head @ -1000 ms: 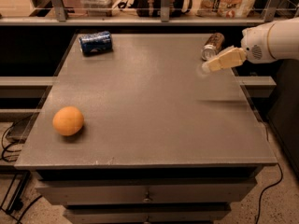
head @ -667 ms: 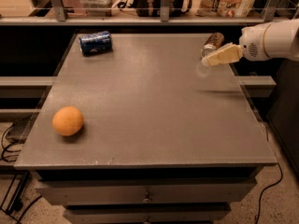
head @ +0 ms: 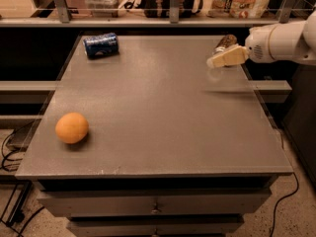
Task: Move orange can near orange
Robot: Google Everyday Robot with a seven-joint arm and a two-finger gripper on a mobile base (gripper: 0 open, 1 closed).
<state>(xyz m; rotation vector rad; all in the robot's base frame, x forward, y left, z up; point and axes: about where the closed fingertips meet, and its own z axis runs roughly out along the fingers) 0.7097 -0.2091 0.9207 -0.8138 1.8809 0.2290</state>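
Camera view: the tool (head: 217,60) hangs at the desk's (head: 163,112) far right corner, partly hiding the orange can (head: 226,41) behind it; its opening cannot be told. The orange (head: 72,128) sits front left, a blue can (head: 100,45) far left.

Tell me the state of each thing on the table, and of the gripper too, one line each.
orange can: at the far right corner of the table, partly hidden by the gripper; not held.
orange: resting near the front left corner, untouched.
blue can: lying on its side, far left corner.
gripper: above the far right edge, right at the orange can.
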